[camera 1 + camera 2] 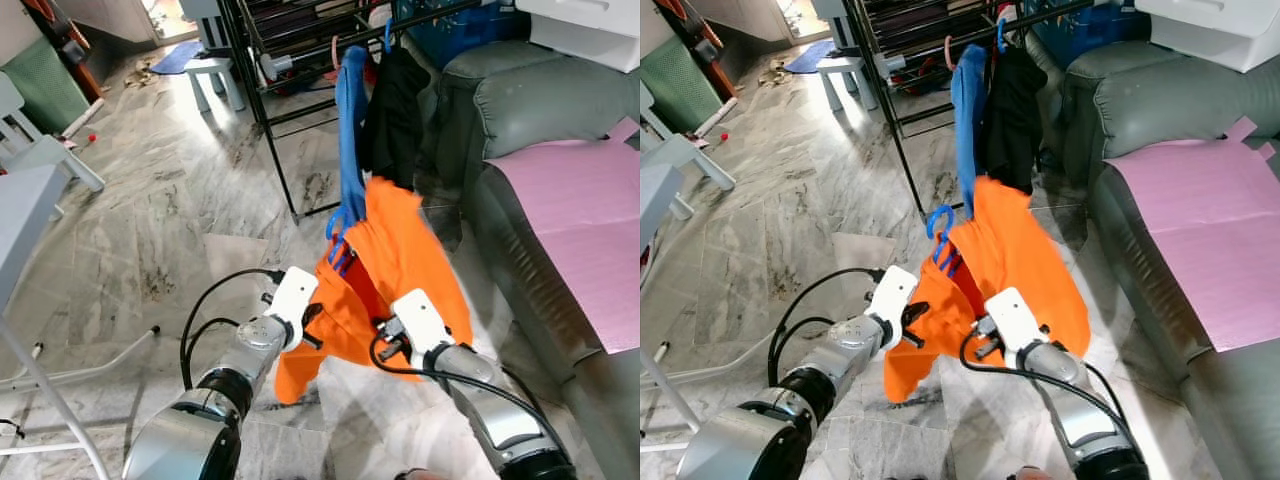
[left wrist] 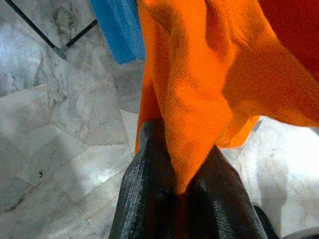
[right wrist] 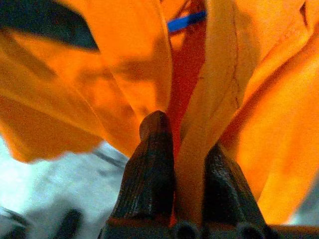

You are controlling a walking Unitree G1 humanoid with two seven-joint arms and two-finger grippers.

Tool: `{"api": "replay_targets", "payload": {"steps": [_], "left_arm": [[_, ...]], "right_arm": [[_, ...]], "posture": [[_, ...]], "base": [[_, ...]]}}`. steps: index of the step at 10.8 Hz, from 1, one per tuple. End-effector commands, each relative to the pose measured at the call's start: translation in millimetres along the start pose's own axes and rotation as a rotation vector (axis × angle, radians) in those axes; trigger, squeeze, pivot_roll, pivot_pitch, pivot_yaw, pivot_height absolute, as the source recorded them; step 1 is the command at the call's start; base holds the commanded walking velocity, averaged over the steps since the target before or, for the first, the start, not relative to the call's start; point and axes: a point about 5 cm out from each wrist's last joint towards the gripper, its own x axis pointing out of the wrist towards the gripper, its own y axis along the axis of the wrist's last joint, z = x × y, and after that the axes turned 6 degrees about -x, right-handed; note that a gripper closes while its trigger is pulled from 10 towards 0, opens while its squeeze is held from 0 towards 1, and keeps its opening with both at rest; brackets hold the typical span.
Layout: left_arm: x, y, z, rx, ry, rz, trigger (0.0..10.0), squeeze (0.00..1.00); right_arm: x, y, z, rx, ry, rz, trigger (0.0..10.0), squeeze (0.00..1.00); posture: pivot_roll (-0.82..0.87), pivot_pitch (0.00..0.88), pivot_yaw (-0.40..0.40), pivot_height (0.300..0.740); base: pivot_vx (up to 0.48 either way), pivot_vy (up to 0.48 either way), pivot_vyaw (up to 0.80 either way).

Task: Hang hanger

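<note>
You are mid-carry: the bright orange knit garment point(image 1: 400, 270) on its blue plastic hanger point(image 1: 941, 228) is held up between both arms, short of the black metal clothes rack point(image 1: 262, 100) at about twelve o'clock. The left gripper point(image 2: 177, 172) has its two black fingers pinched together on a fold of the orange cloth at the garment's lower edge, near seven o'clock. The right gripper point(image 3: 187, 159) is likewise clamped on a fold of the same cloth, near five o'clock. The hanger's hook pokes out at the garment's upper left, just beside the long blue cloth point(image 1: 350, 130) and black garment point(image 1: 395, 115) already hanging on the rack.

Your next move, as I judge it, is to let go of the cloth with the right gripper and draw it away while the left keeps hold; with cloth rather than hanger in your grip, expect the hook to swing.

No brand, label or writing can be read.
</note>
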Motion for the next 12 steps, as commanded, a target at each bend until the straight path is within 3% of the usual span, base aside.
{"api": "replay_targets", "payload": {"steps": [1,3,5,7,8,10,12], "left_arm": [[-1.9,9,-12.0,-0.008,0.047,0.04,10.0,0.0],[-2.1,9,-12.8,-0.007,0.047,0.039,10.0,0.0],[-2.8,8,-14.4,0.01,0.041,0.032,10.0,0.0],[-4.4,9,-19.4,0.035,0.044,0.028,10.0,0.0],[-5.7,11,-22.0,0.114,0.017,0.025,10.0,0.0],[-8.4,17,-16.8,0.248,-0.17,0.039,10.0,0.0],[-15.8,21,-12.1,0.443,-0.392,0.044,10.0,0.0]], "right_arm": [[0.2,-16,-17.9,-0.08,0.064,-0.057,10.0,1.0],[-5.7,-28,-25.9,-0.166,0.105,-0.078,10.0,1.0],[-19.8,-44,-18.1,-0.208,0.148,-0.126,10.0,1.0],[-37.0,-66,-10.8,-0.316,0.196,-0.2,10.0,1.0],[-45.8,-63,-4.8,-0.334,0.208,-0.156,10.0,1.0],[-61.0,-55,17.7,-0.377,0.161,-0.109,10.0,1.0],[-79.7,-35,59.8,-0.453,0.005,-0.027,10.0,1.0]], "posture": [[-0.23,0.085,0.172,0.74],[-0.24,0.094,0.178,0.74],[-0.24,0.095,0.188,0.74],[-0.24,0.095,0.195,0.74],[-0.24,0.098,0.201,0.74],[-0.24,0.104,0.203,0.74],[-0.24,0.108,0.206,0.74]], "base": [[0.0,0.0,0.0],[0.0,0.0,0.0],[0.0,0.0,0.0],[0.0,0.0,0.0],[0.0,0.0,0.0],[0.0,0.0,0.0],[0.0,0.0,0.0]]}}
